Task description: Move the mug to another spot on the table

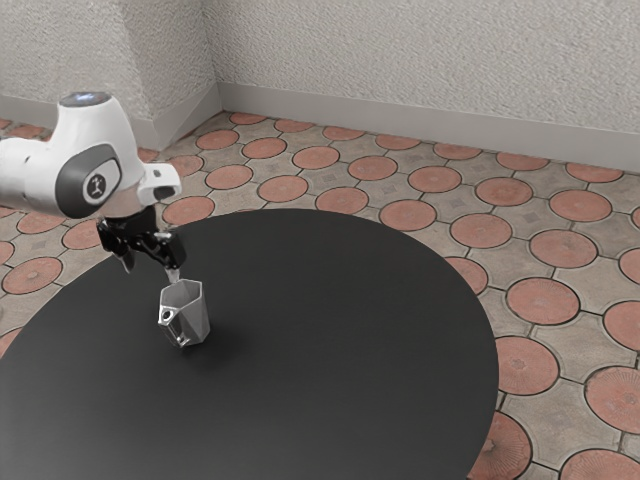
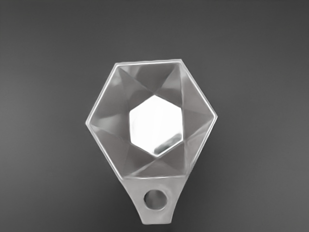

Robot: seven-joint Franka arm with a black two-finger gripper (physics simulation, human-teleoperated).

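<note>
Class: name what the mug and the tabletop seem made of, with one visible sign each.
Mug: probably polished metal, possibly glazed ceramic; silvery grey facets carry bright highlights. Tabletop: matte black, maybe painted wood or plastic; even, no grain or glare.

The mug (image 1: 183,312) stands upright on the tabletop (image 1: 360,340), toward the exterior view's left side, its handle turned to the near edge. My claw (image 1: 150,265) hangs just above it.
</note>
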